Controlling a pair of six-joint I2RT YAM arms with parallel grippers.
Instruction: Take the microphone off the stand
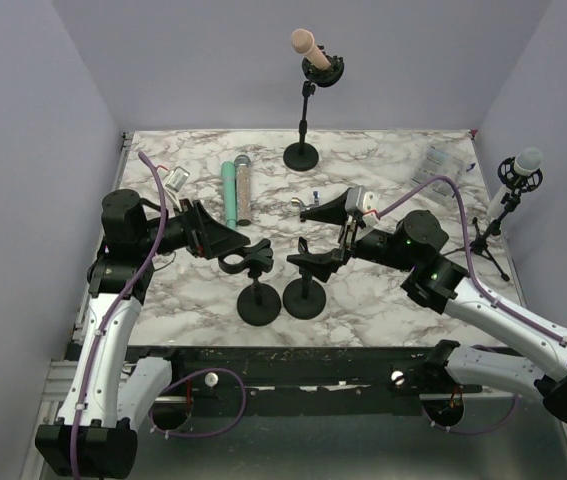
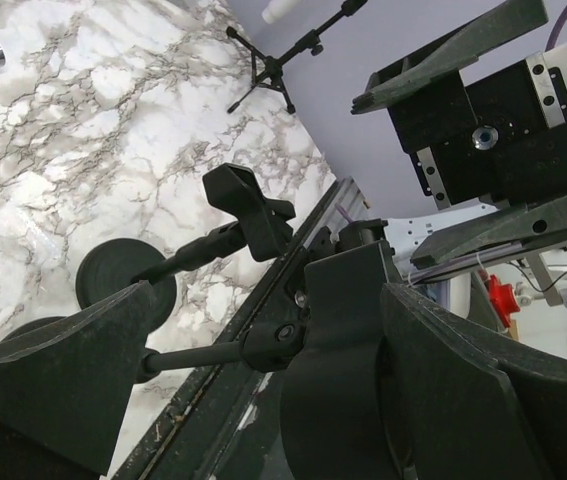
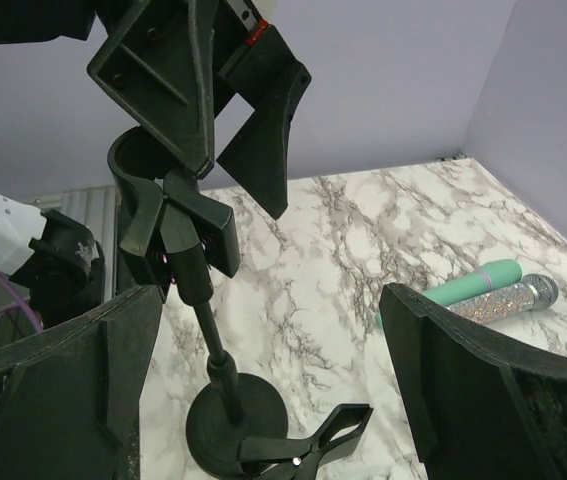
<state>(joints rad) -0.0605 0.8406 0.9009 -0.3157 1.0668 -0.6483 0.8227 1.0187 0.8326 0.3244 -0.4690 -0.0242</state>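
Tool on the left arm (image 1: 229,244) has its fingers spread wide and grips nothing, just beside the empty clip of the left short stand (image 1: 260,308) at lower centre of the top view. Right tool (image 1: 316,237) is likewise spread apart and empty, over the right short stand (image 1: 305,300). Upper left of centre, a teal microphone (image 1: 229,192) and a glittery silver microphone (image 1: 244,190) lie side by side on the marble bench (image 1: 403,300). At top centre a pink microphone (image 1: 310,50) sits in a tall stand (image 1: 304,120). At the right edge a white microphone (image 1: 523,165) sits on a tripod stand (image 1: 488,235).
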